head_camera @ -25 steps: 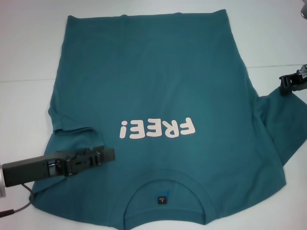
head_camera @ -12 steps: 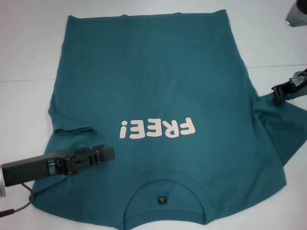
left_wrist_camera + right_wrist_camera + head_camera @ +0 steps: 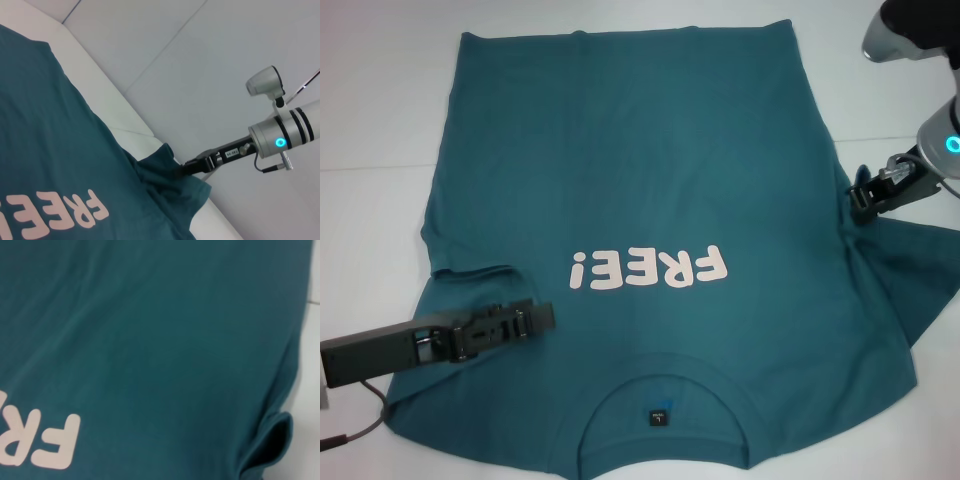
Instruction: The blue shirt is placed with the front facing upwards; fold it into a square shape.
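The left hand (image 3: 542, 318) lies low over the blue shirt (image 3: 650, 160) on the robot's left, pointing inward toward the chest. Its black fingers are part open just beside the folded-in left sleeve. Whether they pinch any cloth cannot be told from the head view, and the left wrist view shows none of its own fingers.

The blue shirt is spread front-up on the white bench (image 3: 380, 90). Its long axis runs away from the robot: the collar (image 3: 665, 385) and black neck label (image 3: 660, 415) are nearest, and the hem is at the far edge. The pink "FREE!" print (image 3: 650, 268) therefore reads upside down in the head view. The near edge of the shirt is in view, with white bench showing below the collar. The left sleeve is tucked over the body, its underside hidden.

On the right, the right hand (image 3: 865, 198) meets the right sleeve where it joins the body. In the left wrist view its dark tip (image 3: 187, 167) is buried in bunched cloth, so the fingers' gap is hidden. The cloth puckers toward it, but a firm grip cannot be confirmed.
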Controlling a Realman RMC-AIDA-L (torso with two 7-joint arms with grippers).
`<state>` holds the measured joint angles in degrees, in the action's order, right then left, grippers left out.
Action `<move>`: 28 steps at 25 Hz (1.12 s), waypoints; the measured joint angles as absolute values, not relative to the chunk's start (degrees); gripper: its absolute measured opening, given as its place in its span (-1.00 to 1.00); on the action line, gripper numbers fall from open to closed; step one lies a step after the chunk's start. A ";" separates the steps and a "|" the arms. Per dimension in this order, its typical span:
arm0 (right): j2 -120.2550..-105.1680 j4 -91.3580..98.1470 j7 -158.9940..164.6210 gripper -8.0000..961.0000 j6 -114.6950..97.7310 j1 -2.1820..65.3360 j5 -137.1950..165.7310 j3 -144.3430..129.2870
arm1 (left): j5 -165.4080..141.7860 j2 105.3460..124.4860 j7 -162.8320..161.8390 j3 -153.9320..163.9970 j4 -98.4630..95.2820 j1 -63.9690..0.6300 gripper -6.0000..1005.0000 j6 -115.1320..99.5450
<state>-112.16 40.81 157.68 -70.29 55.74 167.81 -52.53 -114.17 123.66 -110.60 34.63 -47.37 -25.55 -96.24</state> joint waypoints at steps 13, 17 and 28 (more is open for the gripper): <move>-113.53 37.77 159.06 -0.94 -67.99 57.95 167.88 -53.98 | -114.17 123.81 -110.30 33.92 -47.27 -25.14 0.08 -95.54; -113.90 37.39 159.64 -0.94 -67.61 58.59 167.87 -53.98 | -114.17 123.84 -110.30 33.92 -47.29 -25.14 0.08 -95.45; -114.19 33.60 161.99 -0.94 -63.79 60.33 167.87 -53.85 | -114.17 123.77 -110.30 34.02 -46.47 -25.28 0.08 -94.50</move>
